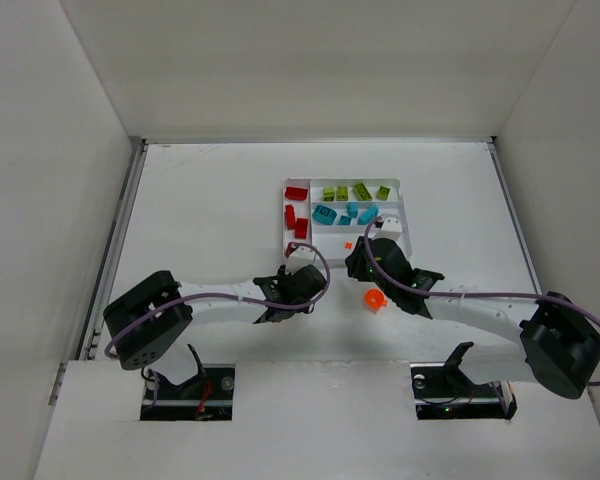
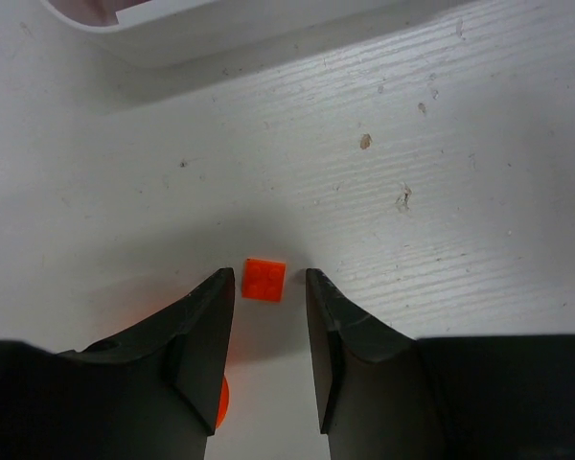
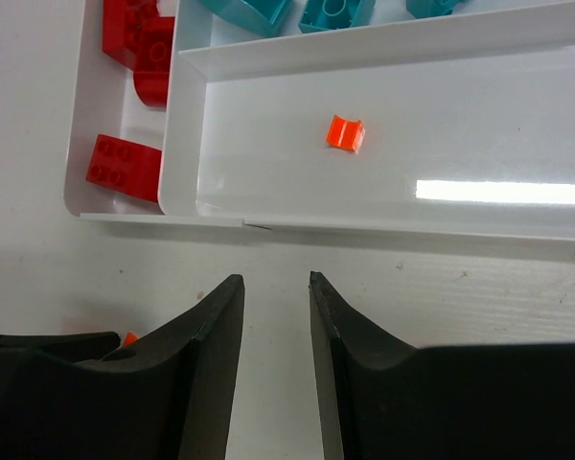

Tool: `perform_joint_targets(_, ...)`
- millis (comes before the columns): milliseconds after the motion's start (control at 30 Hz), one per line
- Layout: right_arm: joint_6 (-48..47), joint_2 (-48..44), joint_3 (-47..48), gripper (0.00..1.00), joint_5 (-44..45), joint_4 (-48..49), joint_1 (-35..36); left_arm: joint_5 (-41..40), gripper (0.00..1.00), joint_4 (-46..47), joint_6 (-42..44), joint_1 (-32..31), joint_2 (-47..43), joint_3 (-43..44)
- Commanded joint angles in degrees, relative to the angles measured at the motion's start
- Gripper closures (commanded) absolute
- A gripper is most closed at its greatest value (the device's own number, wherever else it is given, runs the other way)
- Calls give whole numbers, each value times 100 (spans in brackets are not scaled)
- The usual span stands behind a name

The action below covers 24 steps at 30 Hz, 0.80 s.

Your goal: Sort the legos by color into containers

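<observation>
The white tray (image 1: pixel 405 215) holds red legos (image 1: pixel 297 215) in its narrow side slot, yellow-green legos (image 1: pixel 352 192) in the far slot, teal legos (image 1: pixel 345 213) in the middle slot and one orange lego (image 3: pixel 345 133) in the near slot. My left gripper (image 2: pixel 268 279) is open and low over the table. A small orange square brick (image 2: pixel 264 279) lies between its fingertips, untouched. A second orange piece (image 2: pixel 220 402) peeks from behind the left finger. My right gripper (image 3: pixel 275 282) is open and empty over the table, just short of the tray's near wall.
A rounded orange lego (image 1: pixel 374 299) lies on the table between the two wrists. The tray's near corner (image 2: pixel 125 24) shows at the top of the left wrist view. White walls enclose the table on three sides.
</observation>
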Motion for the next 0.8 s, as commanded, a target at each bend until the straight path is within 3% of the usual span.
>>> perform_joint_targets(0, 15, -143, 37, 61, 18, 331, -1, -23, 69, 82, 77, 2, 126, 132)
perform_joint_targets(267, -3, -266, 2, 60, 88, 296, -45, -102, 78, 3, 77, -77, 249, 115)
perform_joint_targets(400, -3, -292, -25, 57, 88, 287, -98, -190, 78, -76, 77, -112, 161, 97)
perform_joint_targets(533, -3, -275, -16, 55, 88, 287, -98, -216, 71, -172, 77, -112, 74, 97)
perform_joint_targets(767, -3, -266, -16, 55, 88, 314, -80, -190, 75, -208, 77, -165, 126, 44)
